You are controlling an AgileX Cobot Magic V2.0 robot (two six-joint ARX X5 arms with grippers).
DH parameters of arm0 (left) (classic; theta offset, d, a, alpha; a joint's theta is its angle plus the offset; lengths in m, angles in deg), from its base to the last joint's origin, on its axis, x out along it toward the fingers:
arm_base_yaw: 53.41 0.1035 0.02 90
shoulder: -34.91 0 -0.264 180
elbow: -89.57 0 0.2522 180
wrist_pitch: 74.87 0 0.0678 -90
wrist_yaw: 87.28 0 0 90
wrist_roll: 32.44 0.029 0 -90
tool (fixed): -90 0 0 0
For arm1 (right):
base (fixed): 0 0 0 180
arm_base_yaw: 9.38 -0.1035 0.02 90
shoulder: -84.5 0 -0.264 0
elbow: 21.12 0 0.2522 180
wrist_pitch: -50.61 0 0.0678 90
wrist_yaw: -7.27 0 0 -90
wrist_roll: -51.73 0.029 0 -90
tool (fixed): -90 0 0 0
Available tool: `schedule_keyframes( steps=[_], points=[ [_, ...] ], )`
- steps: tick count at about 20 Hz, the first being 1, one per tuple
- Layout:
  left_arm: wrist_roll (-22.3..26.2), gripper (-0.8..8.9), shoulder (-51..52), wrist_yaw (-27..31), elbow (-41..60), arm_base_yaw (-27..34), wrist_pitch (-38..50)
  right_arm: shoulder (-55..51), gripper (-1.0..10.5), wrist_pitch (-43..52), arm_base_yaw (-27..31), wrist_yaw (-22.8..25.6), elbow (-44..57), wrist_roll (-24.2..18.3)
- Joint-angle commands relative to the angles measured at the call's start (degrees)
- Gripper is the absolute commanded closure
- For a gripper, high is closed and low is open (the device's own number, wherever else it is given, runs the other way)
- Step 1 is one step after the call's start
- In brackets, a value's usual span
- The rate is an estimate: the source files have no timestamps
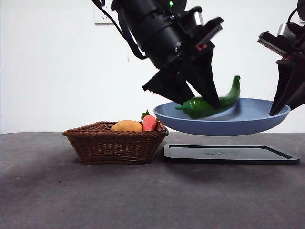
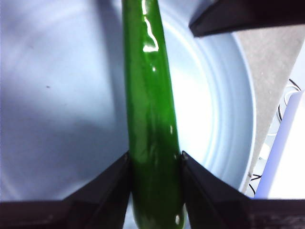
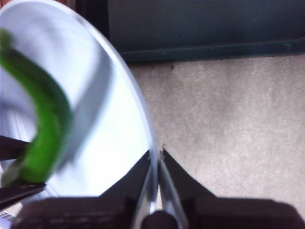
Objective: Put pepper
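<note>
Pepper being set onto the lifted plate; release not yet made.

The left gripper (image 1: 202,95) has its jaws closed against both sides of the pepper (image 1: 209,103), which lies low over the bowl of the blue plate (image 1: 248,125), stem end upturned past the far rim; whether it already rests on the plate I cannot tell. The right gripper (image 3: 156,160) pinches the plate's rim edge-on, jaws nearly shut on it, holding the plate in the air above the dark tray (image 1: 231,153). The basket (image 1: 116,142) stands just beside the tray, holding an orange fruit (image 1: 127,126) and a red piece (image 1: 149,123). Judged step: placement. Next move calls for the left jaws to open and lift clear while the right holds the plate level, else the pepper may roll.
</note>
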Motion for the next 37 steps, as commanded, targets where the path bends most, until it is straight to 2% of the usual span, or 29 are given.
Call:
schedule_keyframes(
  steps=[1,5,13,23,29,37],
  points=[
    [0.61,7.12,-1.79,-0.24,-0.98,-0.52,0.92,0.37,9.4,0.39,-0.09,-0.48,-0.68,0.28],
    [0.61,6.12,-2.58,-0.24,-0.98,-0.52,0.83,0.37,9.4,-0.28,-0.09,-0.48,-0.68,0.31],
    [0.52,5.97,-1.75,-2.47,-1.01,-0.59,0.92,0.37,9.4,-5.07,-0.07,-0.24,-0.68,0.87],
    [0.81,5.77,1.86,-4.0,-1.03,-0.44,-1.49,0.42,9.4,-8.07,-0.07,-0.17,-0.68,5.97],
    [0.83,5.77,10.73,-5.11,-1.03,1.75,-2.71,3.13,9.4,-5.73,3.52,-0.39,-2.08,7.61],
    [1.03,5.77,28.24,-4.87,-1.03,7.1,-5.79,18.29,9.4,-5.29,8.9,-0.42,-18.25,6.97]
  ],
)
